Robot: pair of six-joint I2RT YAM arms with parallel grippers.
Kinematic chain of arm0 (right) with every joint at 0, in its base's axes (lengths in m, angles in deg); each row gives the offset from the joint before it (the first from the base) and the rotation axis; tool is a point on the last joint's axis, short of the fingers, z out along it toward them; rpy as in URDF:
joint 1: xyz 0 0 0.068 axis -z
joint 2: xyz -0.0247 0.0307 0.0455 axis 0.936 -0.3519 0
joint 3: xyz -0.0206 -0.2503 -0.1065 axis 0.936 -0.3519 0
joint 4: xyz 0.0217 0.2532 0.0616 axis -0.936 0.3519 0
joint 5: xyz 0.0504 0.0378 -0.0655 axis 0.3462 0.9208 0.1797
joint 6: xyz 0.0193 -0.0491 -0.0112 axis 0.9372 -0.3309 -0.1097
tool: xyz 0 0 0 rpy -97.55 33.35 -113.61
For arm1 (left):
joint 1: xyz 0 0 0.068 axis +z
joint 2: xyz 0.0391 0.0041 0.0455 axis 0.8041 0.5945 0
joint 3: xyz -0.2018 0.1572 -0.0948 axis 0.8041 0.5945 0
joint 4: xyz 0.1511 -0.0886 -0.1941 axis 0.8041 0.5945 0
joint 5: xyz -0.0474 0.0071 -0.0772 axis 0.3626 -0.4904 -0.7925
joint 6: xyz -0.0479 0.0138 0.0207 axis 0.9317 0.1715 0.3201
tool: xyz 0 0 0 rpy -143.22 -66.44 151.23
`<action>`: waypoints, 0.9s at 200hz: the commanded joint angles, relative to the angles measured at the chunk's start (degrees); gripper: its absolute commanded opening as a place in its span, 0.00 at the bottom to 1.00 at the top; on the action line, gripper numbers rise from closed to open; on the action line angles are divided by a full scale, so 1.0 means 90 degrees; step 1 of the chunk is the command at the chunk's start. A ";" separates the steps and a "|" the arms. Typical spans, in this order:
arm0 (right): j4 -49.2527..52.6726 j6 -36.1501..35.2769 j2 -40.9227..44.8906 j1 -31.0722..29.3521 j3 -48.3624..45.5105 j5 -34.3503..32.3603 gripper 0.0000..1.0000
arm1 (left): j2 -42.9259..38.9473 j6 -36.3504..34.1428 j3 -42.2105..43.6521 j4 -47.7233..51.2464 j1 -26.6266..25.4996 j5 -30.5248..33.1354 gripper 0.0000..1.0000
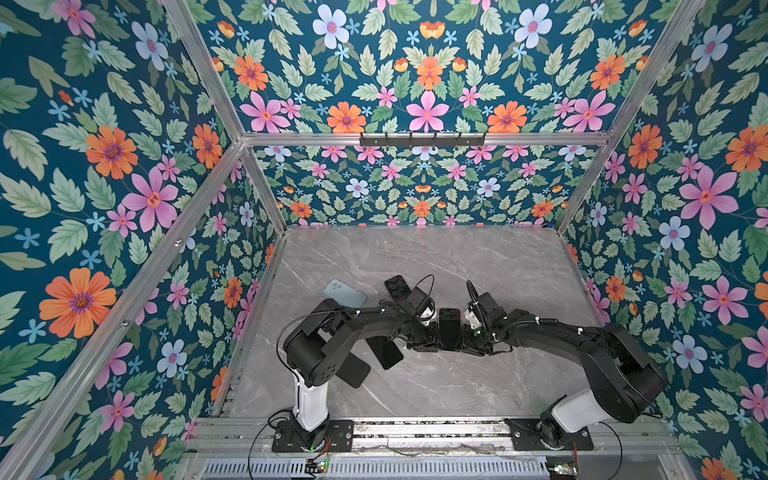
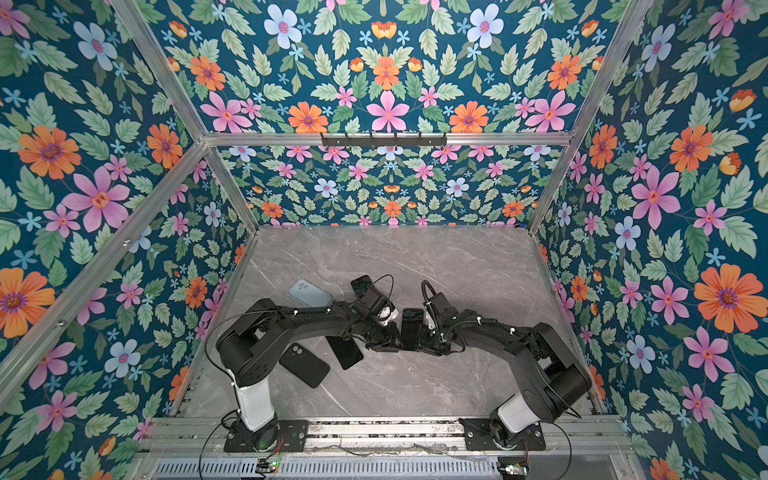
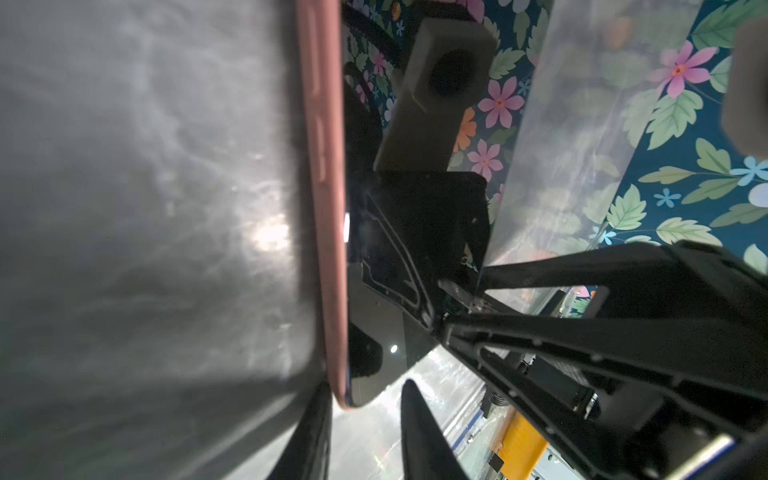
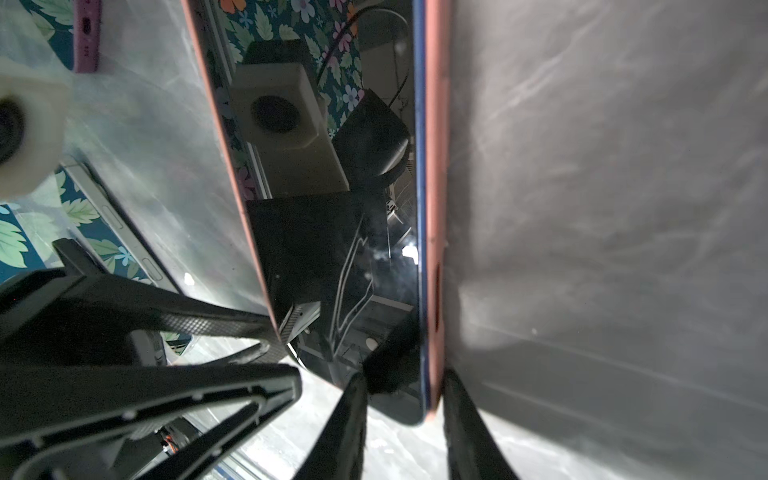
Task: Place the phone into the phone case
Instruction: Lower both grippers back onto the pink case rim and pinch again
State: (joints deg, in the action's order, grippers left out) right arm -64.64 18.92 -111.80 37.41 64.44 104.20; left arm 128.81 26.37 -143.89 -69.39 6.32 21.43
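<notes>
A dark-screened phone (image 1: pixel 449 328) sits inside a salmon-pink phone case (image 3: pixel 322 166) at the middle of the table. My two grippers reach around it from either side. The left gripper (image 1: pixel 426 338) straddles one corner. One finger (image 3: pixel 309 432) lies against the case's back, and the other stands off the screen with bright table showing in the gap. The right gripper (image 4: pixel 405 374) is part open around the opposite corner, one finger in front of the screen (image 4: pixel 374 249) and one (image 4: pixel 465 415) against the case's back (image 4: pixel 436 208). The screen reflects both wrist cameras.
On the marble table (image 1: pixel 478 386) lie a pale blue case (image 1: pixel 344 293), a purple-edged phone (image 1: pixel 398 286), a black phone (image 1: pixel 384 351) and a black case (image 2: pixel 303 365) under the left arm. Floral walls enclose the table on three sides.
</notes>
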 commanded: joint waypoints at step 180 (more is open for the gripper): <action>0.0766 -0.0311 0.0496 -0.0050 0.0401 -0.0628 0.28 | -0.0063 -0.0643 -0.0786 0.0944 0.0303 0.0853 0.26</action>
State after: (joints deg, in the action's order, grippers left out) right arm -61.29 18.18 -107.89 36.77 66.37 101.88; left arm 128.05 24.15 -148.43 -63.68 7.68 26.57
